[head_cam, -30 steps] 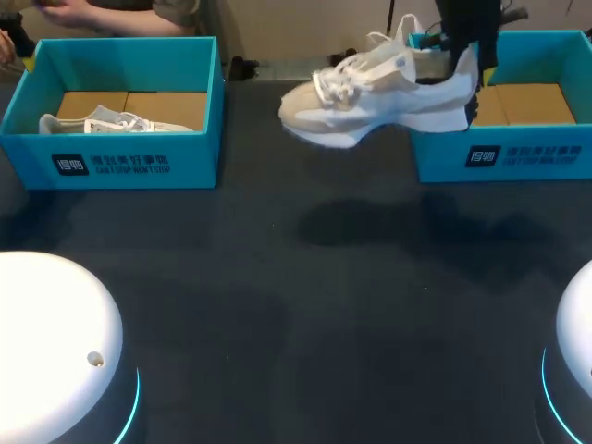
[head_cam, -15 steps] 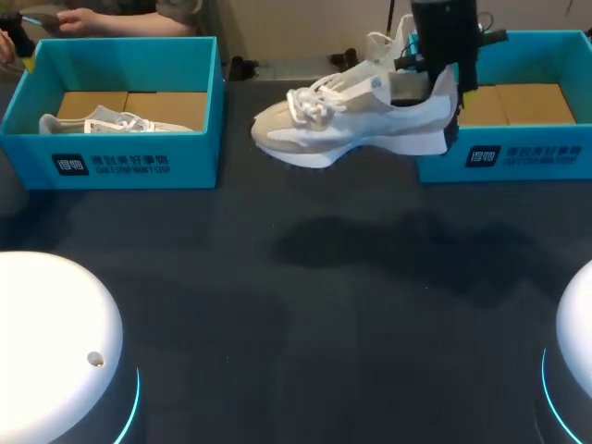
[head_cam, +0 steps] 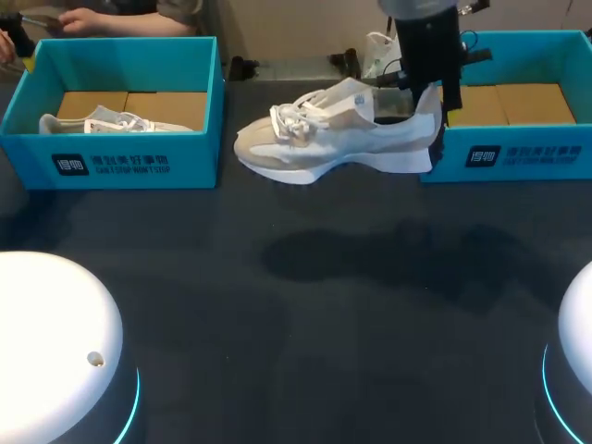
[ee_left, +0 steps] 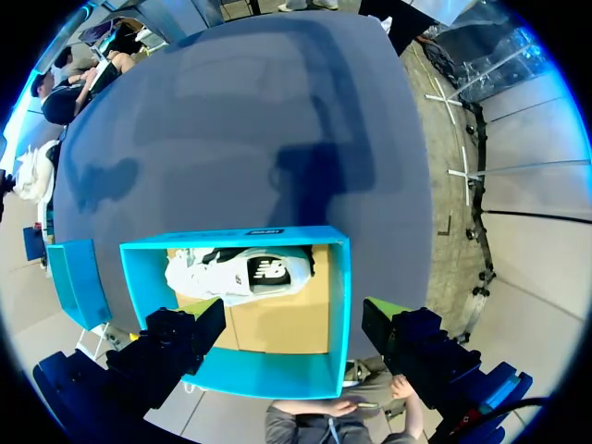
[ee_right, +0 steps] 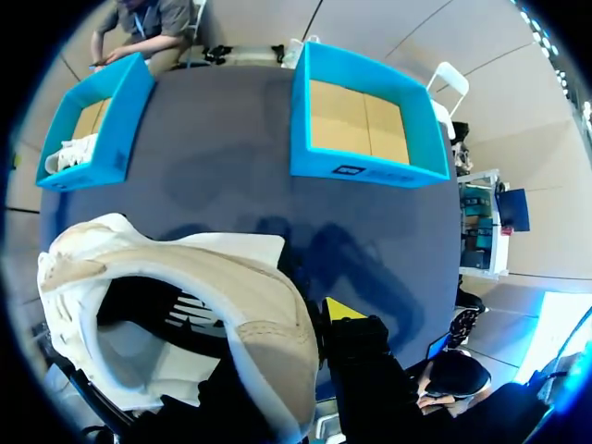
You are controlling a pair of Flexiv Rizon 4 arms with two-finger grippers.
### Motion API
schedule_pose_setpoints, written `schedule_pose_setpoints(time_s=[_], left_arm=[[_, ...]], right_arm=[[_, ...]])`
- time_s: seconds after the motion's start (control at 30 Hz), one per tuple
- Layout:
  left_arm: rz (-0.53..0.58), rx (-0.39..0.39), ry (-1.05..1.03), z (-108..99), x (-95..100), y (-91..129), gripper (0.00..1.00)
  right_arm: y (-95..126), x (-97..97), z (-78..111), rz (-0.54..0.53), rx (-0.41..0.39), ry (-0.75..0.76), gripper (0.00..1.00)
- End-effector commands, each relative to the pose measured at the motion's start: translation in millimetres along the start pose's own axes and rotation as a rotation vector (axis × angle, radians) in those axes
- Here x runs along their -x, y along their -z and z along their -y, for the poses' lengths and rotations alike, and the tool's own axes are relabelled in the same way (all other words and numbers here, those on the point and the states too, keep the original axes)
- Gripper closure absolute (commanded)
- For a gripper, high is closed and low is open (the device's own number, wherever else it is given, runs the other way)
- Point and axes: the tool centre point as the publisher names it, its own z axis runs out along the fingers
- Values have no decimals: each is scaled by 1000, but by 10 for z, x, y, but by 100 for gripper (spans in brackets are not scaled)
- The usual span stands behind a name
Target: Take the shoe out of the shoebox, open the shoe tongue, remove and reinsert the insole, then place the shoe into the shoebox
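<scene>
So the right tool point(head_cam: 423, 94) is pinching the shoe point(head_cam: 324, 139) at the heel collar. In the right wrist view one black finger point(ee_right: 343, 310) sits on the outside of the heel, and the other looks to be down inside the opening. The shoe hangs in the air over the far part of the desk point(head_cam: 296, 324), sole down and toe pointing left. Its heel is just in front of the left corner of the right shoebox point(head_cam: 518, 157), and its shadow lies on the desk below. That box shows only a cardboard floor point(head_cam: 527, 102).

The left tool point(ee_left: 289, 324) hovers over the left shoebox point(ee_left: 339, 287) with its fingers spread wide, not touching anything. A second shoe point(ee_left: 236, 273) sits sole down in that box, towards the near left corner in the head view.
</scene>
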Motion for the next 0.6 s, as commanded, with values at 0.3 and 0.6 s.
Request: schedule_pose_setpoints(time_s=[0.3, 0.6], left_arm=[[-2, 1, -1, 2, -2, 4, 0], [-2, 1, -1, 2, -2, 4, 0]], right_arm=[[11, 10, -5, -3, -1, 1, 100], [-28, -100, 161, 8, 8, -25, 100]])
